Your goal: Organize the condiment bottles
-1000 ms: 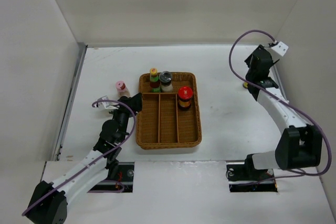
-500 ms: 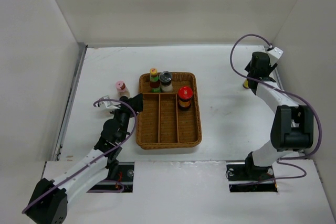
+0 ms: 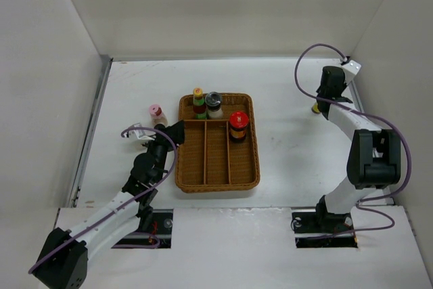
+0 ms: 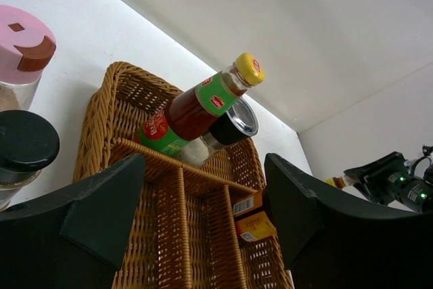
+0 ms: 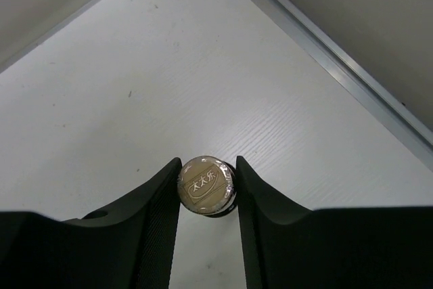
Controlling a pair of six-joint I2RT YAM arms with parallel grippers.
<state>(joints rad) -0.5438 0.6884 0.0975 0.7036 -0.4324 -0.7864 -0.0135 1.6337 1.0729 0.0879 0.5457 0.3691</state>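
The right gripper (image 5: 208,164), reaching in at a slant from the side of the upright tan-capped bottle (image 5: 206,185), pinches its cap; the distant left gripper (image 4: 204,167) gapes empty.

**A wicker tray on a white worktop**

We see a brown wicker tray (image 3: 217,164) a little left of the middle of the white worktop (image 3: 291,140). Dividers split it into one cross compartment at the far end and three long lanes running to the near end. Plain white walls (image 3: 223,11) close the left, far and right sides. A grey strip (image 3: 92,133) lines the left edge.
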